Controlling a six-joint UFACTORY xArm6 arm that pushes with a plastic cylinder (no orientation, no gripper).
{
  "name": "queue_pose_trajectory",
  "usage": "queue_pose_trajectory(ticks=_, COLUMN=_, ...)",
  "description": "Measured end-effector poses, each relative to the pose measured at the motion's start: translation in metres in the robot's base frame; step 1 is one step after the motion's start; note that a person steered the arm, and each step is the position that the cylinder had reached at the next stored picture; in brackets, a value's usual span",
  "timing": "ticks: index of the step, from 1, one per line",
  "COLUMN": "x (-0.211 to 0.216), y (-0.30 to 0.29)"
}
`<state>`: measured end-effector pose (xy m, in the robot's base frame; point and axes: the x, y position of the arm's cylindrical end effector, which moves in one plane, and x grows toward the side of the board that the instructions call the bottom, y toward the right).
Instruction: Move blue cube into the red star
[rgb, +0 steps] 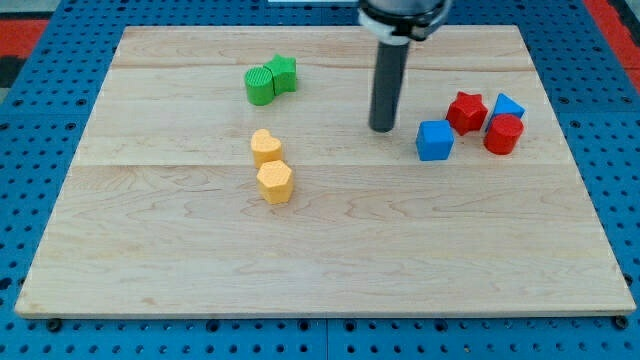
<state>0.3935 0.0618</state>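
Just left of the blue cube (434, 140) stands my tip (382, 128) — bare, holding nothing, a small gap between — while the cube sits touching the red star (466, 111) at its upper right

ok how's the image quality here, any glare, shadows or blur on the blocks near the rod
Camera view: even, soft lighting, no glare on the wooden board; my tip casts only a faint shadow, just to the view's left of the blue cube; the red star and the cube are sharp, while the arm's upper part at the view's top is cropped.
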Motion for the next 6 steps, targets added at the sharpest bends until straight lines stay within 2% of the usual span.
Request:
queue_pose_trajectory(ticks=1, x=0.036, y=0.022)
queue_pose_trajectory(ticks=6, x=0.023, y=0.079)
